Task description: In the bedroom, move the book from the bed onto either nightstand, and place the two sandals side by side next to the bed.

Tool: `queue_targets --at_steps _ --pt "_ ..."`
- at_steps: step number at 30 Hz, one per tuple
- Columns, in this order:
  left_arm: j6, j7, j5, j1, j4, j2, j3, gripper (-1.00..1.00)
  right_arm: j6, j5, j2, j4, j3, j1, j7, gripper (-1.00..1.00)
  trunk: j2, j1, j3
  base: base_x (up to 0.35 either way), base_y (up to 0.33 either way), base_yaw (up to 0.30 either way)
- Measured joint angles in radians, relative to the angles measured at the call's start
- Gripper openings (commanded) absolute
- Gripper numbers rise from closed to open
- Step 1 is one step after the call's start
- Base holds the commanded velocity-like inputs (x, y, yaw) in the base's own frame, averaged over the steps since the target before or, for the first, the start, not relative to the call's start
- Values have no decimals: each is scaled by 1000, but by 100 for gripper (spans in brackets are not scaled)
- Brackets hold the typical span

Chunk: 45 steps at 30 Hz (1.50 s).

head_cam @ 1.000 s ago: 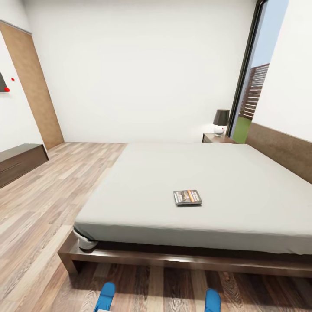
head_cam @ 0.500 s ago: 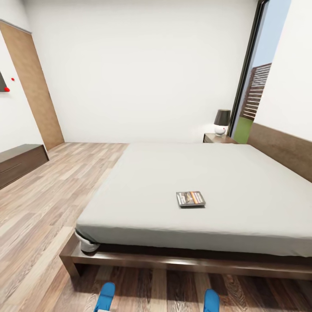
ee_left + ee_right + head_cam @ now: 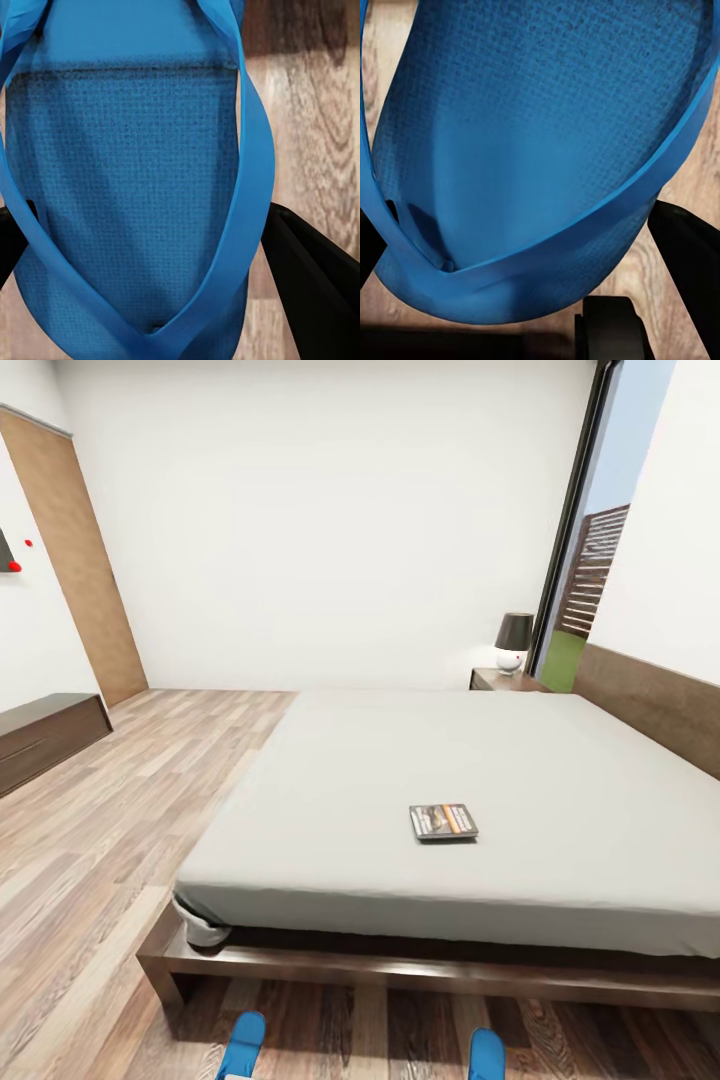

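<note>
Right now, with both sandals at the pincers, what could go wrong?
1. The left sandal and right sandal show far apart by the bed; set down like this, they would not be side by side.
2. Fingers of the left pincer flank its sandal's edges; grip unclear, so it may slip.
3. The book lies mid-mattress, far from the nightstand: a long reach.

The bed (image 3: 560,760) takes up the middle and right of the head view, a dark wooden frame under a pale grey mattress. 1 book (image 3: 443,822) lies flat on the mattress, just right of centre, near the front edge. Below the frame, the wood-plank floor (image 3: 120,810) shows 2 blue sandals at the bottom edge, the left sandal (image 3: 242,1044) and the right sandal (image 3: 487,1053), well apart.
</note>
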Motion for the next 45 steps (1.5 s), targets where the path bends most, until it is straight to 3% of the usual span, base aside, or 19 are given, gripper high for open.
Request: queue_targets --at_steps 31,45 --pt "0 0 1 0 -1 0 0 -100 0 0 0 2 0 0 0 -100 0 0 0 1 28 0" --pt "0 0 2 0 -1 0 2 -100 -1 1 6 1 0 0 1 -100 -98 54 -44 0 0 0"
